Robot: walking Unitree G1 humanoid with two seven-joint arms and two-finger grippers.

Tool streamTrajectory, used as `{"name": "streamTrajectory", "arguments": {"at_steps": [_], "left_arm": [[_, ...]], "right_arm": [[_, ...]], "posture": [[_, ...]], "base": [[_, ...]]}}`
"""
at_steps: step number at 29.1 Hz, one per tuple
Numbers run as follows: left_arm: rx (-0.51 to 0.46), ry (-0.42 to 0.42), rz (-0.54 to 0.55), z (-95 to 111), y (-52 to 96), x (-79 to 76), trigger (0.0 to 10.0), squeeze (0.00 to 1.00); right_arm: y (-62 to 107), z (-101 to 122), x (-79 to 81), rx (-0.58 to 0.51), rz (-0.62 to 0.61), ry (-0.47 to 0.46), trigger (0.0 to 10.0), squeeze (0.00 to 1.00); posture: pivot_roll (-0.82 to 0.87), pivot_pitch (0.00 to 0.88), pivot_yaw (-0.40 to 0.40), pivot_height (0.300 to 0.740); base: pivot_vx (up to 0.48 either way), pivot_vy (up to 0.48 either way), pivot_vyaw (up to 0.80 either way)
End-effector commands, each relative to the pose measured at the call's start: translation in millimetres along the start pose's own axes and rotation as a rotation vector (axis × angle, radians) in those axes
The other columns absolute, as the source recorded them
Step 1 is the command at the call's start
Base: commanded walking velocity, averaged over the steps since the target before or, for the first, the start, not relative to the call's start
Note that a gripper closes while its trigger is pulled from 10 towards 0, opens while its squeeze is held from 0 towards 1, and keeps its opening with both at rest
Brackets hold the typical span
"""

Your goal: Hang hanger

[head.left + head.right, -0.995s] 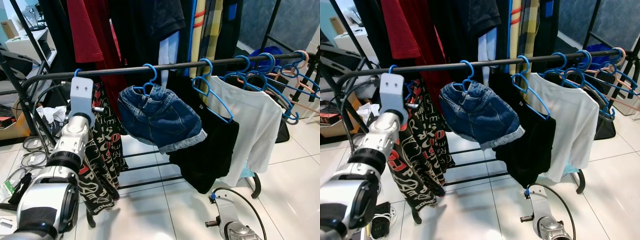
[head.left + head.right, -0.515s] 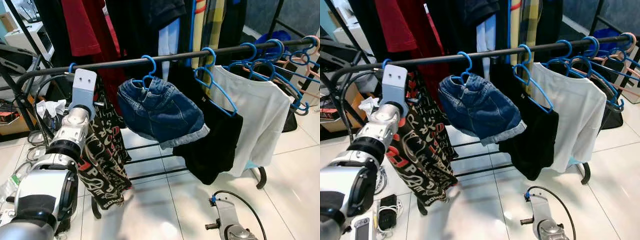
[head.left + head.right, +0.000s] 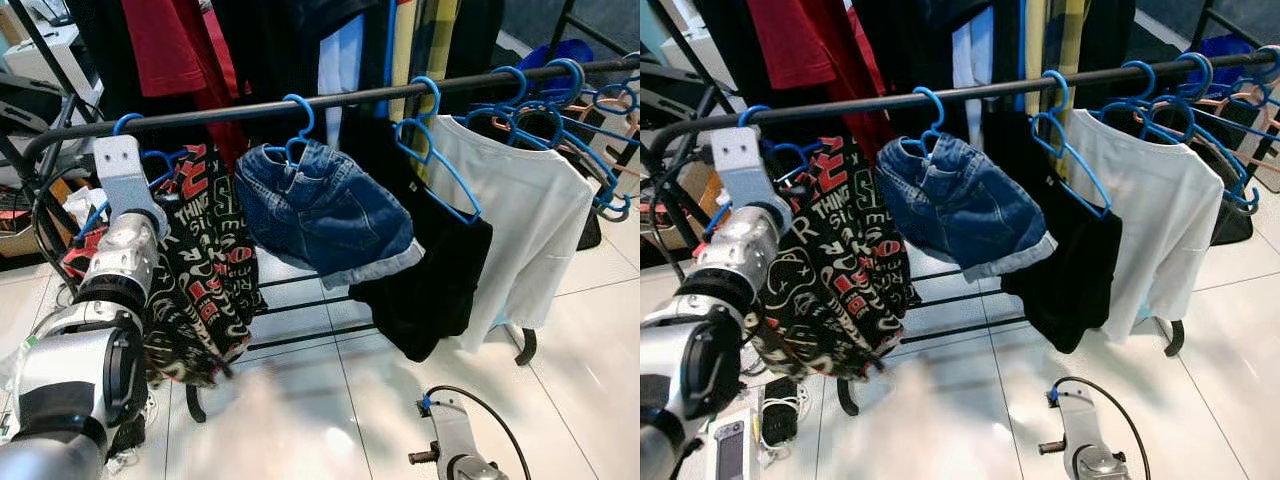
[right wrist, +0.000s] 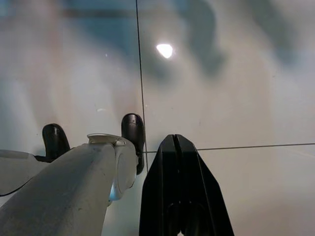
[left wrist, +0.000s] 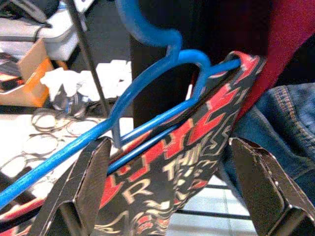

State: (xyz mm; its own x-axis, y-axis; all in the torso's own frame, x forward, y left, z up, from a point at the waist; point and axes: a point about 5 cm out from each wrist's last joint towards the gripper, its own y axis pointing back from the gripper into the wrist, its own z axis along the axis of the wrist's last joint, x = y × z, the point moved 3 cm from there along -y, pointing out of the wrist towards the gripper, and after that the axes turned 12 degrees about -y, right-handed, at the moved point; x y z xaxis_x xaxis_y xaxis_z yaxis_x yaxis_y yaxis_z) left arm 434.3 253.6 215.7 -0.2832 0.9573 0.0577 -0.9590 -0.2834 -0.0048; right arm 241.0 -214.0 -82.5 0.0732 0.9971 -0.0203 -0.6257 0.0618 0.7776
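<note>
The blue plastic hanger (image 5: 147,98) carries a black garment printed with red and white letters (image 3: 200,270); its hook sits over the black rail (image 3: 300,105), at the rail's left end beside the denim shorts (image 3: 320,210). The left gripper (image 5: 170,187) faces it with fingers spread apart, touching nothing. The right gripper (image 4: 179,191) hangs low over the tiled floor (image 4: 236,88), fingers pressed together.
</note>
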Motion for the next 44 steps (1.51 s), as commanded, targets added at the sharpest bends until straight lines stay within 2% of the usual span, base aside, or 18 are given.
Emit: {"name": "streamTrajectory", "arguments": {"at_steps": [1,5,7,9,10,14,15,17,21,22,23,24,27,28,29,30,32,44], "left_arm": [[-0.012,0.032,-0.003,2,-0.3,2.1,10.0,0.00],[-0.070,0.037,-0.037,13,-1.0,0.8,10.0,0.00],[-0.103,0.002,-0.067,19,-1.1,-1.5,10.0,0.00],[-0.132,-0.094,-0.117,24,-0.7,-6.4,10.0,0.00],[-0.131,-0.135,-0.143,22,-0.2,-8.8,9.5,0.00],[-0.128,-0.155,-0.158,21,0.2,-10.1,9.5,0.00],[-0.131,-0.187,-0.174,19,0.8,-9.4,0.0,0.00],[-0.144,-0.261,-0.236,15,3.0,-9.4,0.0,0.00],[-0.148,-0.281,-0.249,14,3.5,-8.4,0.0,0.00],[-0.148,-0.301,-0.239,15,3.3,-4.1,1.6,0.00],[-0.147,-0.292,-0.217,17,2.6,2.1,7.4,0.00],[-0.151,-0.276,-0.197,20,1.9,8.2,10.0,0.00],[-0.167,-0.248,-0.164,27,0.9,18.0,10.0,0.00],[-0.173,-0.240,-0.170,30,0.8,19.0,10.0,0.22],[-0.173,-0.240,-0.170,30,0.8,19.0,10.0,0.22],[-0.171,-0.227,-0.188,32,0.7,19.2,10.0,1.00],[-0.200,-0.208,-0.293,40,2.8,16.4,10.0,1.00],[-0.236,-0.263,-0.357,61,7.3,35.1,10.0,1.00]], "right_arm": [[0.6,-8,4.5,0.013,0.012,-0.007,10.0,0.00],[0.7,-8,4.3,0.014,0.012,-0.007,10.0,0.00],[0.8,-8,4.0,0.014,0.012,-0.006,10.0,0.00],[0.9,-9,3.4,0.015,0.011,-0.004,10.0,0.00],[0.9,-9,3.5,0.015,0.011,-0.004,10.0,0.00],[0.8,-9,3.6,0.014,0.012,-0.004,10.0,0.00],[0.7,-8,3.9,0.013,0.011,-0.004,10.0,0.00],[0.7,-8,4.1,0.012,0.011,-0.005,10.0,0.00],[0.6,-8,4.1,0.012,0.011,-0.005,10.0,0.00],[0.7,-8,3.9,0.014,0.011,-0.003,10.0,0.00],[0.7,-8,3.8,0.015,0.011,-0.001,10.0,0.00],[0.7,-9,3.7,0.017,0.012,0.000,10.0,0.00],[0.8,-9,3.8,0.019,0.013,0.003,10.0,0.00],[0.8,-9,3.9,0.020,0.013,0.004,10.0,0.00],[0.8,-9,3.9,0.020,0.013,0.004,10.0,0.00],[0.7,-9,4.0,0.021,0.012,0.005,10.0,0.00],[0.7,-9,4.4,0.023,0.012,0.007,10.0,0.00],[0.6,-10,5.4,0.025,0.014,0.004,10.0,0.00]], "posture": [[-0.07,0.201,0.106,0.740],[-0.07,0.202,0.107,0.740],[-0.06,0.200,0.104,0.740],[-0.06,0.196,0.103,0.740],[-0.07,0.196,0.103,0.740],[-0.07,0.196,0.103,0.740],[-0.07,0.195,0.106,0.740],[-0.07,0.192,0.105,0.740],[-0.07,0.191,0.103,0.740],[-0.07,0.189,0.102,0.740],[-0.07,0.185,0.099,0.740],[-0.07,0.184,0.098,0.740],[-0.07,0.182,0.097,0.740],[-0.07,0.181,0.097,0.740],[-0.07,0.181,0.097,0.740],[-0.07,0.180,0.098,0.740],[-0.07,0.182,0.101,0.740],[-0.06,0.188,0.101,0.740]], "base": [[0.000,0.000,0.00],[0.000,0.000,0.00],[0.000,0.000,0.00],[0.000,0.000,0.00],[0.000,0.000,0.00],[0.000,0.000,0.00],[0.000,0.000,0.00],[0.000,0.000,0.00],[0.000,0.000,0.00],[0.000,0.000,0.00],[0.000,0.000,0.00],[0.000,0.000,0.00],[0.000,0.000,0.00],[0.000,0.000,0.00],[0.000,0.000,0.00],[0.000,0.000,0.00],[0.000,0.000,0.00],[0.000,0.000,0.00]]}}
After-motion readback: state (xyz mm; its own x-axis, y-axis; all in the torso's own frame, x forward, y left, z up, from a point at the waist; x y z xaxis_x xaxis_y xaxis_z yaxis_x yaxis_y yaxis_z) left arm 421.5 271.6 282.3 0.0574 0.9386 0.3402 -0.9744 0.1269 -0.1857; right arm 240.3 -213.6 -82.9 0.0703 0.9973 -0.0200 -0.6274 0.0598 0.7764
